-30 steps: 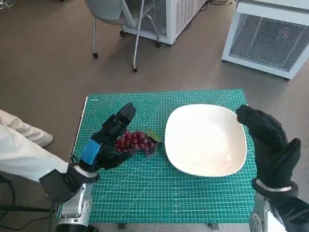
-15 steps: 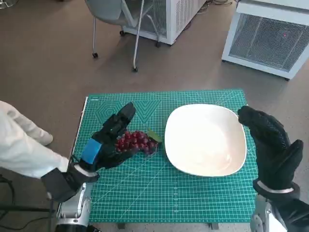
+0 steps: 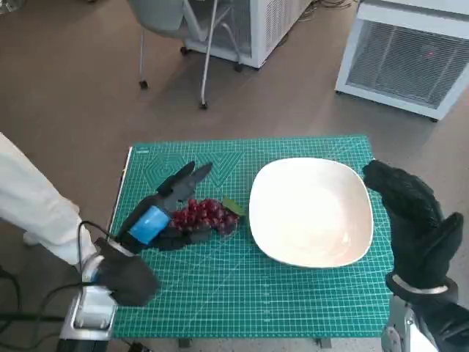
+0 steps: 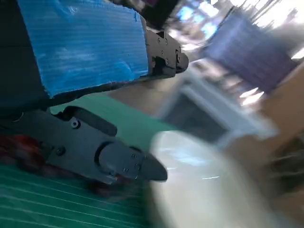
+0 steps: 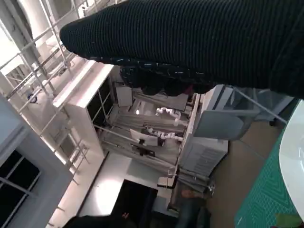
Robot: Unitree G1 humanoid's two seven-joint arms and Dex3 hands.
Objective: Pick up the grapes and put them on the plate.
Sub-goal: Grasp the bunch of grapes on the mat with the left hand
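Observation:
A bunch of dark red grapes [image 3: 207, 216] lies on the green cutting mat [image 3: 242, 293], just left of the white plate [image 3: 311, 213]. My left hand [image 3: 165, 211] hovers over the bunch's left side. Its fingers are spread, some reaching past the far side of the grapes and one lying along the near side. In the left wrist view the fingers [image 4: 118, 161] stand apart over the blurred grapes [image 4: 23, 154], with the plate [image 4: 199, 180] beyond them. My right hand [image 3: 410, 220] is raised by the plate's right edge, holding nothing.
A person's white trouser leg reaches in at the left, close to my left arm. A chair [image 3: 176, 22] and white cabinets [image 3: 410, 59] stand on the floor beyond the table. The mat's near strip lies in front of the plate.
My left hand has tipped down and flattened over the grapes, and its wrist has dropped toward the table's near left corner. The grapes and plate have not moved. The person's trouser leg has shifted.

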